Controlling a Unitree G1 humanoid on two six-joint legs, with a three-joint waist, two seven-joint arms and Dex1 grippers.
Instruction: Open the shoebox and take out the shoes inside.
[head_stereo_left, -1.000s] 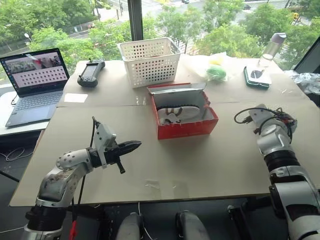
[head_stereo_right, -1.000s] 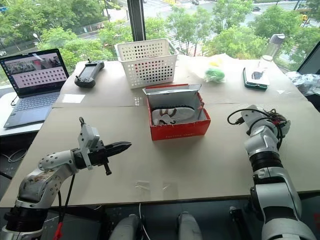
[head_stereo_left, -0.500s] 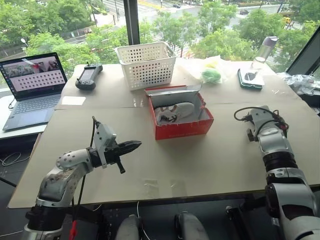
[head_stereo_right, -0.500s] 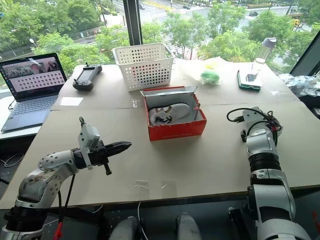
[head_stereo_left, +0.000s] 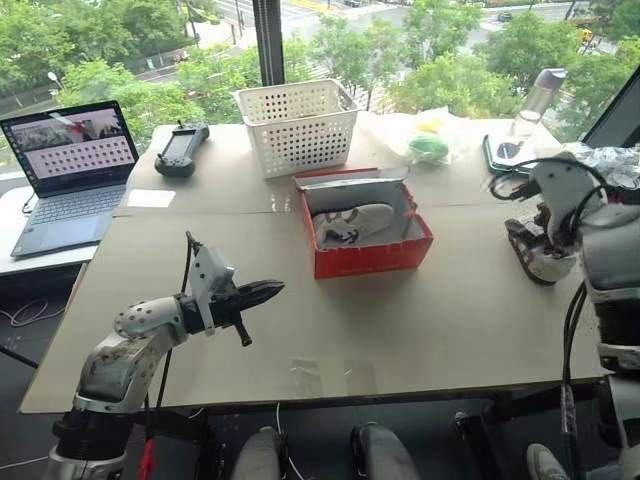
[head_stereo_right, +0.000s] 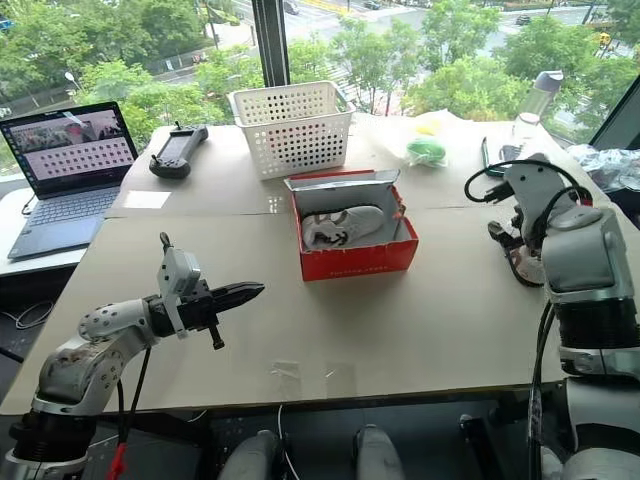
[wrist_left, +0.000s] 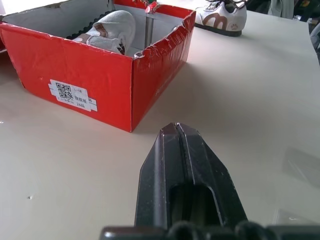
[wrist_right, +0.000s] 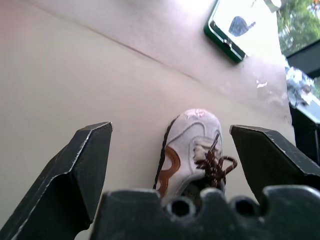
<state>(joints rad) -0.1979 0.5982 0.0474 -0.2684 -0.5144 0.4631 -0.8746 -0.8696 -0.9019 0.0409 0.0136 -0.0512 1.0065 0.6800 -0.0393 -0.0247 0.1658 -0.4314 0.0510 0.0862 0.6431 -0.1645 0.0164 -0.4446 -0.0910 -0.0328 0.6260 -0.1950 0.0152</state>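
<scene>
The red shoebox (head_stereo_left: 372, 255) stands mid-table with its lid folded back. One whitish shoe (head_stereo_left: 352, 222) lies inside it. A second shoe (wrist_right: 191, 152), white with brown laces and trim, rests on the table at the right, well outside the box. My right gripper (wrist_right: 170, 131) hovers above that shoe with its fingers wide apart, touching nothing. My left gripper (head_stereo_left: 272, 291) is shut and empty, held above the table in front of and to the left of the box, pointing toward it.
A white perforated basket (head_stereo_left: 298, 120) stands behind the box. A laptop (head_stereo_left: 70, 160) and a black controller (head_stereo_left: 182, 145) are at the far left. A bagged green object (head_stereo_left: 428, 145), a green-edged case and a bottle (head_stereo_left: 543, 95) are at the back right.
My right arm has lifted and turned, and its fingers now stand open above a shoe lying on the table. The left arm has stayed where it was.
</scene>
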